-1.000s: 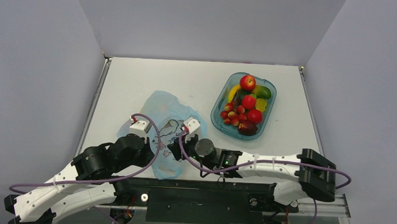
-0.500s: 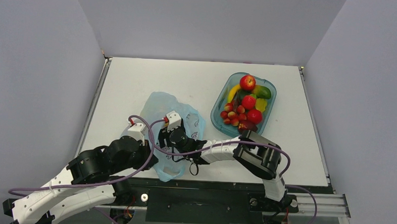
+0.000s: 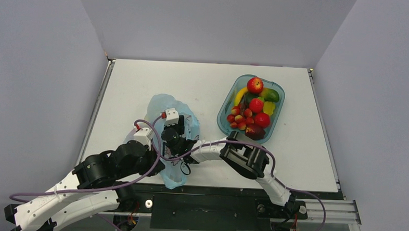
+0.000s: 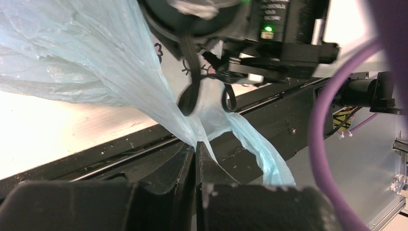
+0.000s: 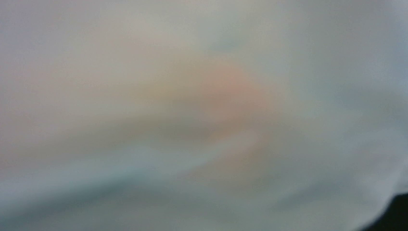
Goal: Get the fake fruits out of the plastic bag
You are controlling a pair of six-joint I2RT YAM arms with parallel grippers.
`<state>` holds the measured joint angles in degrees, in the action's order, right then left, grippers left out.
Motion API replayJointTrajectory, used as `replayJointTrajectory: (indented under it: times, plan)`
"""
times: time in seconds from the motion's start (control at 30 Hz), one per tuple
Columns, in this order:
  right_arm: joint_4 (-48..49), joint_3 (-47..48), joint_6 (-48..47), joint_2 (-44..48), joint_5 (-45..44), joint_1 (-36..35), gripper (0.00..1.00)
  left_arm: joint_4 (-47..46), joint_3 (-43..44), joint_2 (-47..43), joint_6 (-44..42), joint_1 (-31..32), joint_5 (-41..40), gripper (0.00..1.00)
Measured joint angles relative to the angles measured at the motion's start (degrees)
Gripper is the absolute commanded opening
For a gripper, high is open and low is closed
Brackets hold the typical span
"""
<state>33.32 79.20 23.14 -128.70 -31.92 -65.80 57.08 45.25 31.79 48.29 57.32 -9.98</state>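
We saw the crinkly light-blue plastic bag (image 3: pixel 160 104) crumpled on the white table (image 3: pixel 136 78) near the front edge, a gathered fold pinched tight in the left gripper (image 4: pixel 195 147). The right gripper (image 3: pixel 167 126) pressed into the film; its jaws were wide open, its camera showing an orange blur (image 5: pixel 231 96), perhaps fruit. The teal oval tub (image 3: pixel 224 128) stood well apart.

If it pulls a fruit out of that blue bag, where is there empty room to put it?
The widest bare table lies behind the plastic bag, toward the back wall. A narrower lane runs between the bag and the teal tub, another right of the tub. The near-left is crowded: the left arm and right arm meet over the bag.
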Motion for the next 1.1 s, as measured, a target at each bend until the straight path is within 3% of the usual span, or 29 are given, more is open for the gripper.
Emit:
replayJointTrajectory:
  times: [0.07,0.13,0.3,0.33,0.43,0.53,0.67,0.83,1.1]
  plan:
    - [-1.57,4.04,0.02,-2.67,-1.29,0.26,0.93,0.0,-0.02,0.0,0.2,-0.02,0.0,0.0]
    - [-3.65,7.43,0.04,-5.09,-2.1,0.55,0.85,-0.11,-0.17,0.0,0.42,-0.07,-0.02,0.0]
    - [-7.98,14.47,-1.7,-10.82,-2.29,1.66,0.5,-0.02,-0.44,0.11,0.48,0.02,1.05,0.0]
    - [-8.59,14.91,-2.27,-11.54,-2.14,1.9,0.45,0.11,-0.44,0.26,0.46,0.04,1.49,0.0]
    - [-9.6,15.13,-3.32,-11.98,-2.03,2.49,0.41,0.17,-0.44,0.48,0.44,0.04,2.1,0.0]
    - [-9.4,14.95,-4.37,-11.96,-1.84,2.89,0.26,0.15,-0.57,0.44,0.48,0.07,2.38,0.0]
    - [-7.91,11.39,-6.67,-9.92,-0.68,2.89,0.13,0.17,-1.57,-0.17,0.63,0.07,2.78,0.0]
    - [-6.38,2.82,-10.25,-3.56,1.81,2.89,0.03,1.25,-2.91,-1.42,1.14,0.09,2.67,0.0]
    - [-2.29,-9.38,-12.87,8.35,5.35,2.64,0.0,2.67,-3.13,-3.37,2.84,0.13,0.28,0.0]
